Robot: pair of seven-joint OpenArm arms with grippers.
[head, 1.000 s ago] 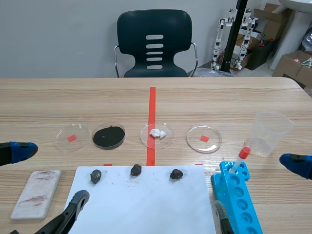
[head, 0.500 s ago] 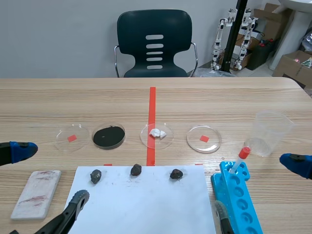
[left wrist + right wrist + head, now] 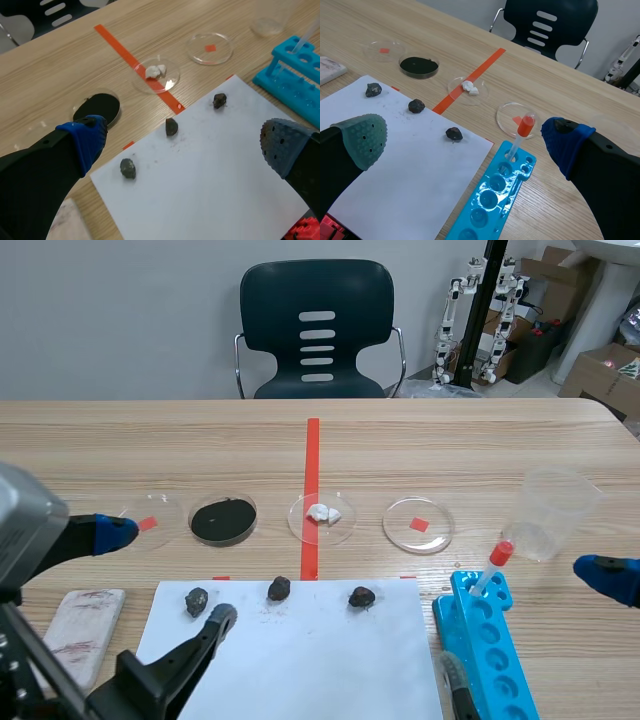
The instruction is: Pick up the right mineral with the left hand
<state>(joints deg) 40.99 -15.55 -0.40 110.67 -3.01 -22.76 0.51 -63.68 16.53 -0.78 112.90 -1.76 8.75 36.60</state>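
Ahead of the left pincer, out on the white paper, sits the right mineral. It's a small dark lump, a bit over toward the grey-padded finger's side and well clear of both tips. Nothing's touching it. That pincer is spread wide with nothing in its grip, and it hangs over the near part of the paper.

Two more dark lumps share the sheet. The middle mineral is pretty much straight ahead of the gap between the fingers. The left mineral is the closest one, just off the blue-padded finger.

Further out past the rocks you've got the petri dishes. The black-powder dish is just beyond the blue pad's tip, and the white-bits dish sits on the orange-red tape line. The red-square dish is beyond the right mineral. A blue tube rack lies off the grey-padded side, right beside the paper.

The right pincer is also wide open and holding zip. From its own camera the right mineral shows on the paper in the gap between its two pads. The rack with its red-capped tube is ahead, nearer the blue-padded finger.
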